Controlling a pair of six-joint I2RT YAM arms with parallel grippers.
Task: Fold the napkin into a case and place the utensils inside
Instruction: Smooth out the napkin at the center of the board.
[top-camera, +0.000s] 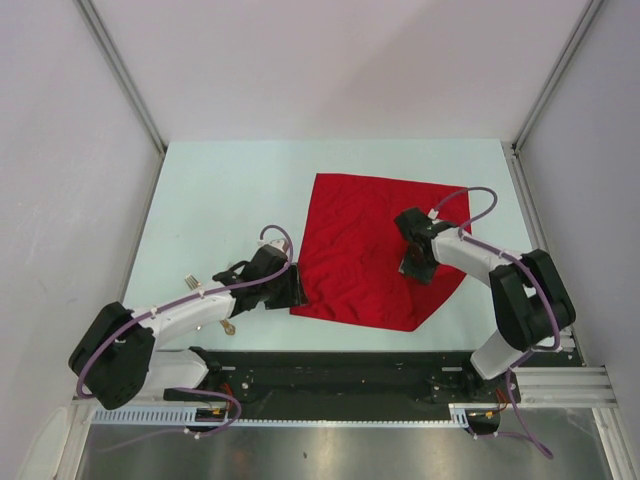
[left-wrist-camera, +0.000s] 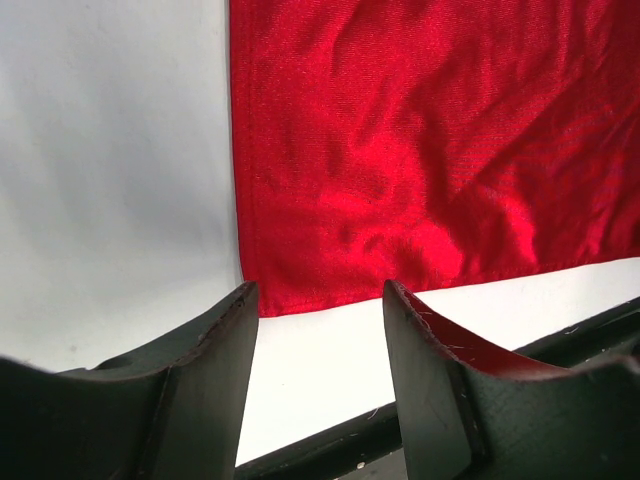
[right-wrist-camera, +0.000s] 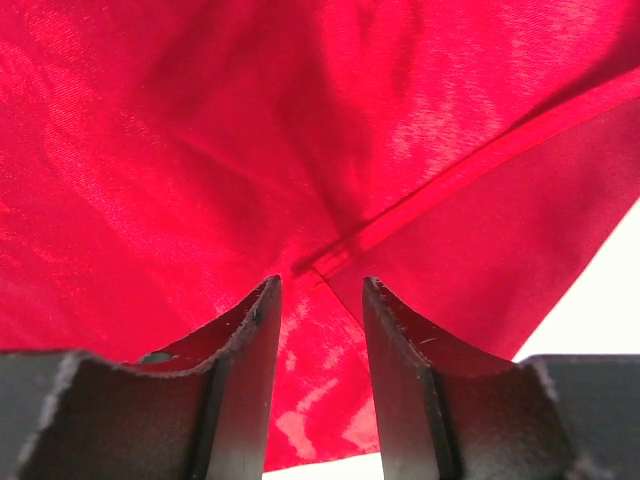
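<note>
Red napkin (top-camera: 350, 250), spread on bench (top-camera: 220, 190) — left tool (left-wrist-camera: 320, 288) released at its 8 o'clock corner, right tool (right-wrist-camera: 321, 282) closing over the folded hem near 4 o'clock.

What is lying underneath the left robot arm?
Small gold utensils poke out on both sides of the left arm, lying on the table. The arm covers their middle parts, so their number and full shape cannot be told.

Bright, even light all over, hardly any shadows. Shiny glare on red napkin (left-wrist-camera: 400, 200) in wrist pics. Close-up fingers (left-wrist-camera: 210, 390) a bit blurry.
</note>
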